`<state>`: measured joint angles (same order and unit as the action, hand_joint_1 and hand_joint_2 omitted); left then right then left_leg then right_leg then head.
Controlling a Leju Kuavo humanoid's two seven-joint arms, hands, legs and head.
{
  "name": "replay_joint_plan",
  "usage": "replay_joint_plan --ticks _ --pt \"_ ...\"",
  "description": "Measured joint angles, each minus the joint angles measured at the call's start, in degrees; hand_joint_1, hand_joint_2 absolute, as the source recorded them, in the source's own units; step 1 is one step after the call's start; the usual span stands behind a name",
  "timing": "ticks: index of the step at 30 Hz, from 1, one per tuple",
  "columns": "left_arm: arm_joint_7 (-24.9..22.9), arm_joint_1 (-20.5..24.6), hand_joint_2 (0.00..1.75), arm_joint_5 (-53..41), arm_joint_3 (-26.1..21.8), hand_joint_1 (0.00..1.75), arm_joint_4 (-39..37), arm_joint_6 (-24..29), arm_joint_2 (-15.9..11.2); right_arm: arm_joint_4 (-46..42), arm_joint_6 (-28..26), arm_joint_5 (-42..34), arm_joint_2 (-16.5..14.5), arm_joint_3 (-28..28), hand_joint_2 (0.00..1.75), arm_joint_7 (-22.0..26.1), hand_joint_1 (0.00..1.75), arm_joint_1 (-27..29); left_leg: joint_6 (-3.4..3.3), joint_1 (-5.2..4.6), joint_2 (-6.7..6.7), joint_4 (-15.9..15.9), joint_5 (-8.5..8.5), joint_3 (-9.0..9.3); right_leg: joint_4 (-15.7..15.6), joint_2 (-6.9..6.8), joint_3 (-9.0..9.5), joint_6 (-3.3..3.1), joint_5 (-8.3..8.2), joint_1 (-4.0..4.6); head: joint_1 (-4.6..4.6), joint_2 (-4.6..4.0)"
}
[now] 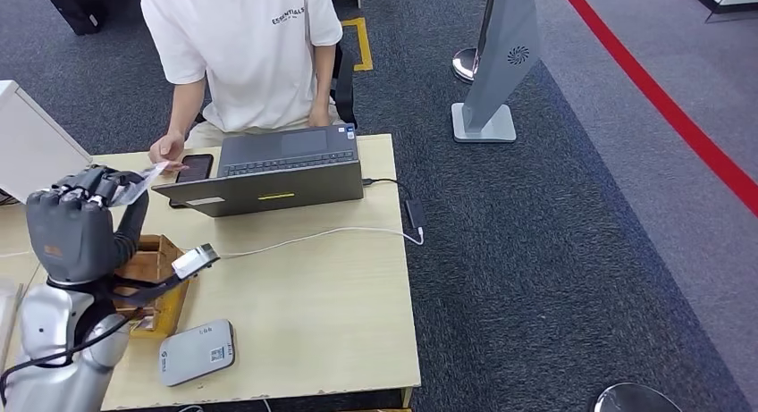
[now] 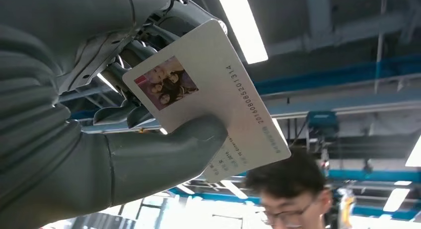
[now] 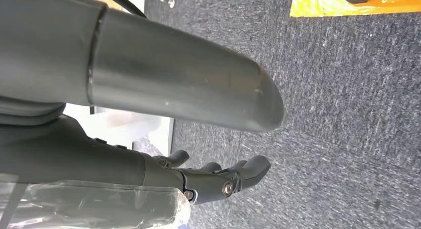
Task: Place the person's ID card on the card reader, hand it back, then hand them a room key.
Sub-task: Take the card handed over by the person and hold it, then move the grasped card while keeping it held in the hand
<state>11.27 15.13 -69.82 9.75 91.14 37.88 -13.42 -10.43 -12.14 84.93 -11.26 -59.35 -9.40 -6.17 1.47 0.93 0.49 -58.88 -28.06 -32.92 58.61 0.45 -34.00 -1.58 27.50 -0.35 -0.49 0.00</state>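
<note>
A pale wooden table (image 1: 340,296) takes up the lower left of the head view, and a person in a white T-shirt (image 1: 241,50) sits at its far edge behind an open grey laptop (image 1: 277,171). Near the front edge lies the flat grey card reader (image 1: 197,352), just beside a small wooden box (image 1: 156,256). The left hand (image 1: 76,224) is raised over the table's left side, grasping the ID card (image 2: 208,95) between its thick thumb (image 2: 169,149) and the darker fingers (image 2: 131,55) (photo side facing the wrist camera). The person's hand (image 1: 166,147) reaches toward the card's far end, beside a dark phone (image 1: 194,168). The right hand (image 3: 218,182) hangs over the carpet, holding nothing, fingers loosely apart.
</note>
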Motion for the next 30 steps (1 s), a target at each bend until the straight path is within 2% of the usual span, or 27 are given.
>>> replay_joint_plan --ticks 6,14,19,22,26,30 --pt "0.7 -6.7 1.75 -3.9 5.8 1.75 11.0 1.7 1.5 0.0 -0.6 -0.9 0.0 -0.8 0.0 -0.4 0.0 0.0 -0.04 0.01 -0.05 0.0 -0.02 0.0 0.0 -0.08 0.03 0.03 0.03 0.0 -0.02 0.0" --pt "-1.5 -13.9 1.75 -7.0 11.4 1.75 15.9 1.3 2.0 0.0 -1.6 -3.0 0.0 -2.3 0.0 -0.6 0.0 0.1 -0.04 0.01 -0.04 0.0 -0.02 0.01 0.0 -0.08 0.07 0.03 0.03 0.0 -0.02 0.0" --pt "-5.7 -19.5 1.75 -5.8 12.1 1.75 14.8 -5.1 1.1 0.0 -2.4 -4.7 -0.1 -3.8 0.0 -1.0 0.0 0.2 -0.03 0.01 -0.06 0.0 -0.05 0.0 0.0 -0.09 0.06 0.06 0.09 0.0 -0.03 0.0" --pt "-6.8 -21.3 1.75 -5.4 12.1 1.75 13.3 -7.6 0.3 0.0 -2.6 -5.2 -0.1 -4.6 0.0 -1.2 0.0 0.2 -0.02 0.01 -0.08 0.0 -0.06 0.0 0.0 -0.12 0.09 0.07 0.09 0.0 -0.02 0.0" --pt "-9.7 -24.3 1.75 -5.8 12.1 1.75 11.5 -14.1 -0.9 0.0 -2.9 -6.2 -0.2 -5.6 0.0 -1.4 0.0 0.2 -0.02 0.01 -0.07 0.0 -0.06 0.03 0.0 -0.1 0.12 0.08 0.1 0.0 -0.02 0.0" --pt "-11.8 -27.6 1.75 -6.4 12.1 1.75 10.6 -16.7 -2.7 0.0 -3.5 -6.8 -0.3 -6.4 0.0 -1.7 0.0 0.2 -0.01 0.01 -0.1 0.0 -0.07 0.03 0.0 -0.12 0.11 0.11 0.13 0.0 -0.02 0.0"
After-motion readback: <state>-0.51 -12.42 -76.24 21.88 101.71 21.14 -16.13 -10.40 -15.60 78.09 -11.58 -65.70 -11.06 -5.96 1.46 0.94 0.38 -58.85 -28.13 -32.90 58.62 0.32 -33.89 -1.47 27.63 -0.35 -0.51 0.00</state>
